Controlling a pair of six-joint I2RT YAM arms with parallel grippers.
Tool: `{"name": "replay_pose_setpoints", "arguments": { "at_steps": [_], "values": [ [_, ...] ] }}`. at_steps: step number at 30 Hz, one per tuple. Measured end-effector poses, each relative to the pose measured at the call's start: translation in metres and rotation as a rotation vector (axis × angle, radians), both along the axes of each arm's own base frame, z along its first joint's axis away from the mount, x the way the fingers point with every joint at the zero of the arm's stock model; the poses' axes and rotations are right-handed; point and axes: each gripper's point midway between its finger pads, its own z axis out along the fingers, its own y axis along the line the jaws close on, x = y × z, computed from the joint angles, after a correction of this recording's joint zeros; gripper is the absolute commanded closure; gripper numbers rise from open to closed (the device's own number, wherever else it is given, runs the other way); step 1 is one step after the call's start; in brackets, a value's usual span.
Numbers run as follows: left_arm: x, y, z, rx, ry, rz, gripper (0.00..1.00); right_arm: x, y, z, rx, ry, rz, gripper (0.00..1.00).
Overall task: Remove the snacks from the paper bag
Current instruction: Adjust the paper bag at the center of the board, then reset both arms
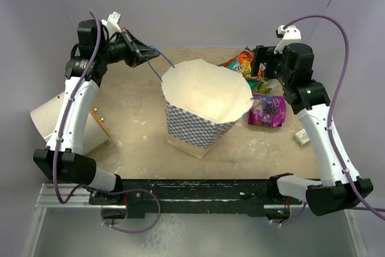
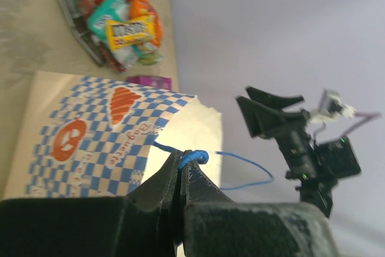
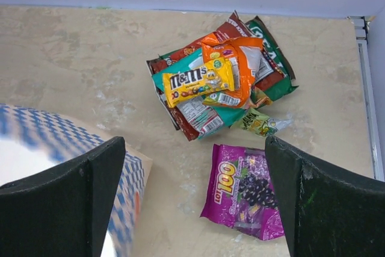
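Observation:
The paper bag (image 1: 201, 109) stands upright and open mid-table, white with a blue check pattern and a cream inside; no packet shows inside it. My left gripper (image 1: 151, 52) is shut on the bag's blue cord handle (image 2: 195, 157) at the far-left rim, and the cord is pinched between the fingers (image 2: 162, 188). The snacks (image 1: 243, 64) lie in a pile on the table behind and right of the bag, also seen in the right wrist view (image 3: 219, 82). A purple packet (image 1: 267, 111) lies apart, nearer me (image 3: 240, 194). My right gripper (image 3: 194, 142) is open and empty above them.
A white-and-tan round drum (image 1: 51, 118) lies on its side at the left table edge, beside the left arm. A small white-green box (image 1: 302, 137) sits by the right arm. Walls close the back and both sides.

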Motion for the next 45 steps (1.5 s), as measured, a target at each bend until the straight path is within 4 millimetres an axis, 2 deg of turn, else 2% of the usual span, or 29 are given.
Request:
{"name": "replay_pose_setpoints", "arguments": {
  "at_steps": [2,4,8,10,13,17,18,21,26,28,30,32,35,37,41,43,45],
  "values": [
    [0.009,0.023,-0.025,0.025,0.053,0.059,1.0,-0.002,0.002,0.001,0.005,0.005,0.01,0.0],
    [0.014,0.036,-0.047,0.048,0.097,0.092,1.0,-0.003,0.004,0.004,0.017,0.003,0.019,0.01],
    [0.01,0.039,-0.078,0.08,0.165,0.081,0.85,-0.005,0.005,0.013,0.036,-0.011,0.02,0.0],
    [0.007,0.039,-0.082,0.094,0.169,0.071,0.71,-0.008,0.005,0.016,0.047,-0.018,0.02,0.01],
    [0.006,0.04,-0.085,0.124,0.154,0.064,0.39,-0.012,0.005,0.023,0.058,-0.027,0.019,0.01],
    [0.0,0.048,-0.088,0.191,0.167,0.08,0.14,-0.015,0.005,0.034,0.07,-0.046,0.016,0.0],
    [-0.001,0.051,-0.088,0.214,0.164,0.089,0.01,-0.016,0.005,0.037,0.072,-0.052,0.015,0.01],
    [-0.002,0.065,-0.082,0.301,0.149,0.146,0.01,-0.017,0.005,0.045,0.084,-0.064,0.014,0.0],
    [-0.019,0.107,-0.075,0.507,0.135,0.309,0.01,-0.019,0.007,0.062,0.122,-0.068,0.009,0.0],
    [-0.029,0.124,-0.064,0.577,0.106,0.377,0.01,-0.019,0.01,0.068,0.141,-0.063,0.017,0.0],
    [-0.039,0.14,-0.04,0.632,0.018,0.452,0.01,-0.022,0.014,0.075,0.162,-0.057,0.031,0.01],
    [-0.05,0.149,-0.008,0.649,-0.105,0.515,0.01,-0.027,0.018,0.083,0.186,-0.057,0.052,0.0],
    [-0.077,0.158,0.055,0.636,-0.356,0.603,0.01,-0.038,0.025,0.096,0.223,-0.074,0.092,0.01],
    [-0.096,0.161,0.095,0.615,-0.511,0.66,0.01,-0.051,0.028,0.107,0.244,-0.098,0.123,0.01],
    [-0.132,0.165,0.155,0.576,-0.732,0.734,0.01,-0.087,0.024,0.141,0.276,-0.198,0.146,0.0],
    [-0.138,0.166,0.169,0.573,-0.785,0.749,0.01,-0.106,0.019,0.16,0.289,-0.26,0.149,0.0],
    [-0.139,0.166,0.174,0.575,-0.805,0.755,0.01,-0.127,0.014,0.179,0.303,-0.322,0.149,0.0]
  ]
}}
